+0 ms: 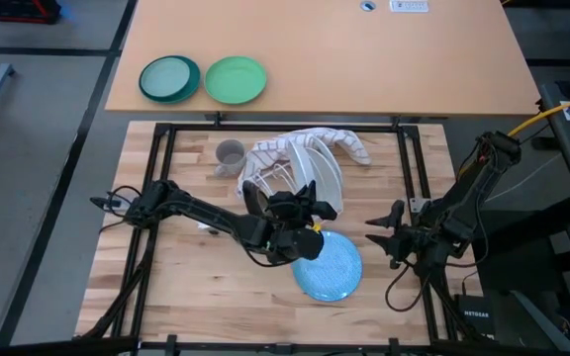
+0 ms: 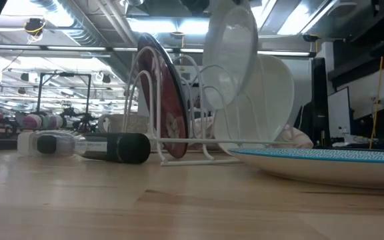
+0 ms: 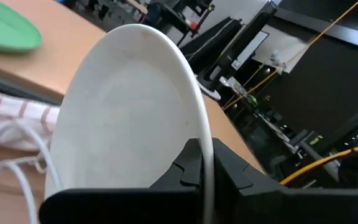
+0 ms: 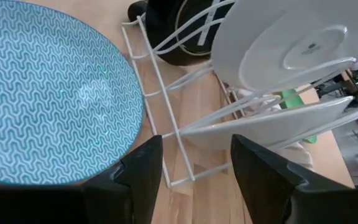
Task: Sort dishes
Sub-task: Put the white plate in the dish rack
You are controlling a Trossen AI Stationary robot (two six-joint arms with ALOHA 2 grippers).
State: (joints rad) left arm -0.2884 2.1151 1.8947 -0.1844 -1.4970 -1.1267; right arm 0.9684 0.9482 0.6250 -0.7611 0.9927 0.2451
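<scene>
We see a white wire dish rack (image 1: 300, 173) standing near the middle of the wooden table (image 1: 186, 282), with a striped cloth (image 1: 339, 143) lying under and behind it. In the low view the rack (image 2: 179, 143) holds the red-flowered plate (image 2: 169, 110) upright in one of its slots, its flowered face turned toward the camera, and a white plate (image 2: 272, 100) upright in another slot further along. A second white plate (image 2: 231, 50) sits higher than the others, tilted above the rack; in the left wrist view the left gripper (image 3: 201, 171) is clamped on the rim of this plate (image 3: 129, 118), one finger on each face. In the high view the left gripper (image 1: 300, 213) is at the front of the rack, with its arm stretched across the table from the left. We cannot tell whether the held plate touches the wires. The light blue plate (image 1: 327, 265) lies flat on the table just in front of the rack, outside it; its wave pattern shows clearly in the right wrist view (image 4: 48, 93). The small grey cup (image 1: 230, 155) stands on the table just beside the rack, on its left, and we can see into it from above. The right gripper (image 1: 389, 237) waits near the right edge of the table, beside the blue plate, its fingers (image 4: 145, 165) spread apart and holding nothing. On the far desk (image 1: 414, 59), well apart from the rack, the teal plate (image 1: 169, 78) and the bright green plate (image 1: 236, 79) lie side by side.
</scene>
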